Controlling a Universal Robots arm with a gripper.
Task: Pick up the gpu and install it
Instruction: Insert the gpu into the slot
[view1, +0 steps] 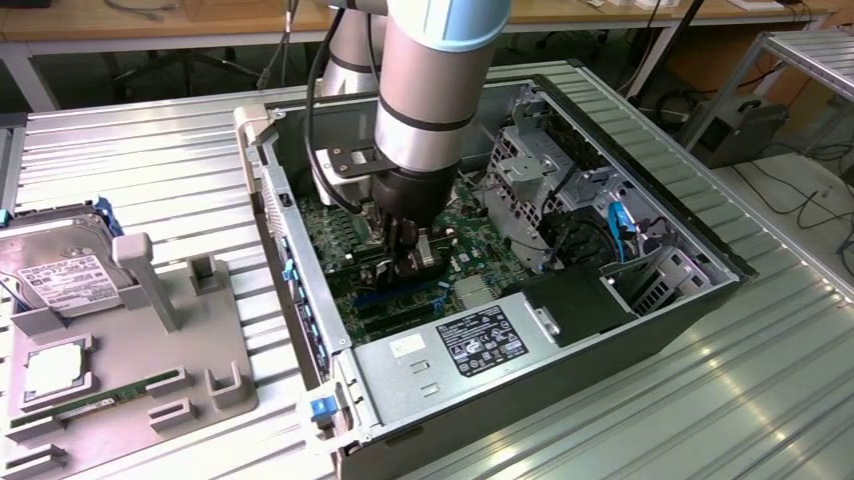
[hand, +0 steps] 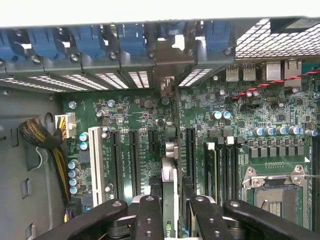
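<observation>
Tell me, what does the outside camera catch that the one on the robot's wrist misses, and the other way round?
Exterior view: the robot arm, the whole open computer case, its power supply, and a grey tray on the exterior view's left carrying a hard drive and a memory stick.
Wrist view: blue slot clips, long expansion slots, an empty processor socket, a braided cable bundle.
Both: the gripper closed on the gpu, held edge-on close to the green motherboard.
</observation>
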